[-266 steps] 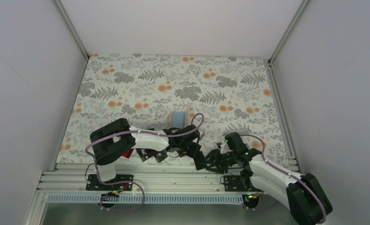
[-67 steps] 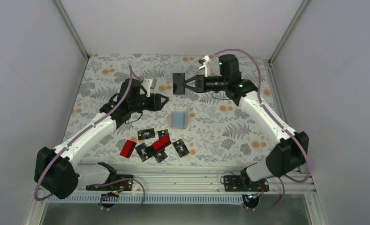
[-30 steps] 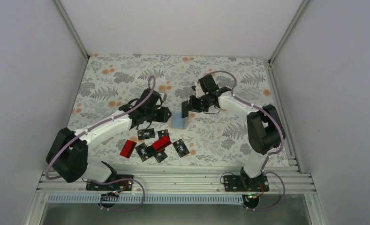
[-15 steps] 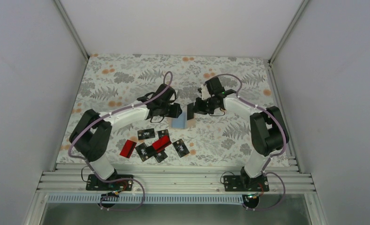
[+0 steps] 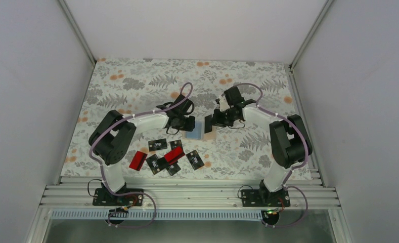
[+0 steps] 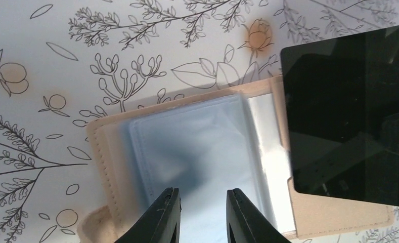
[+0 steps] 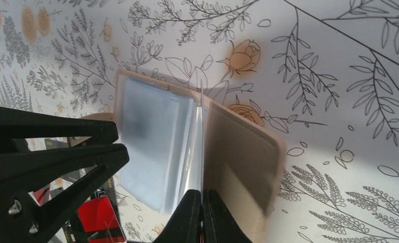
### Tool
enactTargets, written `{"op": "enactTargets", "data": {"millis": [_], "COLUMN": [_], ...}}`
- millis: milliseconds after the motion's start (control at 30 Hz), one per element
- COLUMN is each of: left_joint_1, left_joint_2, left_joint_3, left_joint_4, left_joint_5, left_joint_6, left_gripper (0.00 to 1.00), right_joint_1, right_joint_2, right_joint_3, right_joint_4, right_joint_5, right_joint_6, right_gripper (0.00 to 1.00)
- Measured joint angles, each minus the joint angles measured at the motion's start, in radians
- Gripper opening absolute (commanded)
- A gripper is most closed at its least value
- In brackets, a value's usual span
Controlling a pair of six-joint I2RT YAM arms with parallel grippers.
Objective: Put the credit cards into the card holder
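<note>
I see my left arm (image 5: 146, 120) and right arm (image 5: 259, 112) in white shells with black joints. A thin purple cable (image 5: 186, 86) loops along each. Each ends in a flat black base plate (image 5: 117, 195). The left pincer (image 6: 201, 200) has slim black fingers (image 6: 162, 217) and small silver screws (image 7: 14, 206).

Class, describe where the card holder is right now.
In the top view, the card holder lies open on the table, between the left tool and the right tool, just beyond the scattered credit cards.
</note>
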Motion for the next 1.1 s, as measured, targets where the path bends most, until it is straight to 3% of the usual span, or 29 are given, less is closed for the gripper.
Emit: {"op": "enactTargets", "data": {"millis": [267, 533, 1100], "left_joint_1": [0.000, 0.000, 0.000], "left_joint_2": [0.016, 0.018, -0.026], "left_joint_3": [0.000, -0.027, -0.115], "left_joint_4": [-0.008, -0.013, 0.075], "left_joint_5": [-0.035, -0.069, -0.079], "left_joint_6": [0.000, -0.014, -0.042], "left_gripper": [0.19, 0.09, 0.06], "right_joint_1": [-0.008, -0.035, -0.072], "right_joint_2": [0.019, 0.056, 0.076], "right_joint_3": [-0.019, -0.029, -0.111], "right_joint_4": [0.011, 0.058, 0.144], "right_joint_5": [-0.026, -0.169, -0.356], "right_joint_6": [-0.014, -0.009, 0.094], "right_gripper": [0.04, 0.04, 0.04]}}
